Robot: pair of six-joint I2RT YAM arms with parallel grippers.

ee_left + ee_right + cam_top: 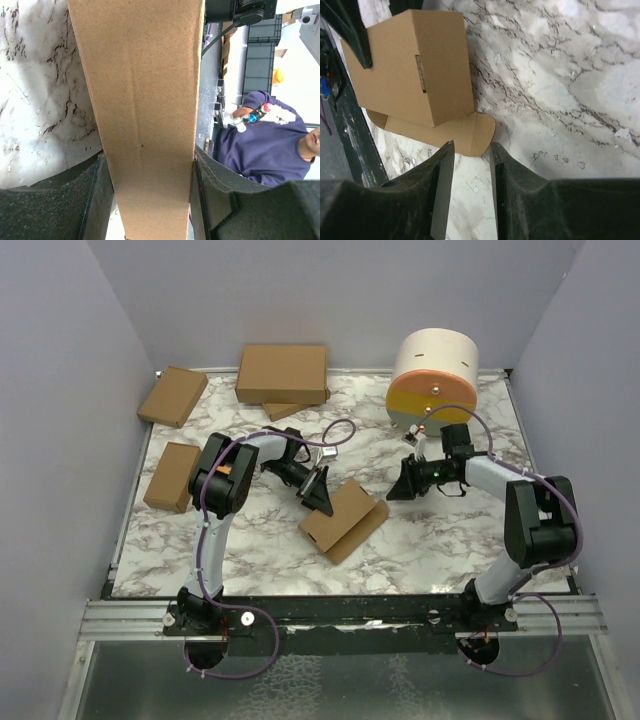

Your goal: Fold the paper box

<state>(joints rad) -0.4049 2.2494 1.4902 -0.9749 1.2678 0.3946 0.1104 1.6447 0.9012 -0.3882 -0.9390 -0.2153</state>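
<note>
The paper box (345,518) sits on the marble table (440,540) just below the centre of the overhead view. It stands as a small oblong carton turned at an angle, with one rounded flap (470,132) lying flat on the table beside its base. The left claw (318,490) holds it: in that arm's own camera a brown panel fills the gap between the two pads (95,200), which press against both faces. The right claw (405,483) stands a little to the right of the box and apart from it. Its jaws are narrowly parted with nothing between them, and the tips point toward the loose flap. The cardboard looks light and fairly stiff, so it would likely slide or tip if pushed from one side only. Its panels should bend at their creases and could dent under a hard pinch. I judge the sound hold to be across a flat wall near an edge, as the left claw has it. The flap seems best taken by its free rounded edge and swung about its crease. Other brown cartons (285,373) lie at the upper left and a round tub (435,375) at the upper right.
</note>
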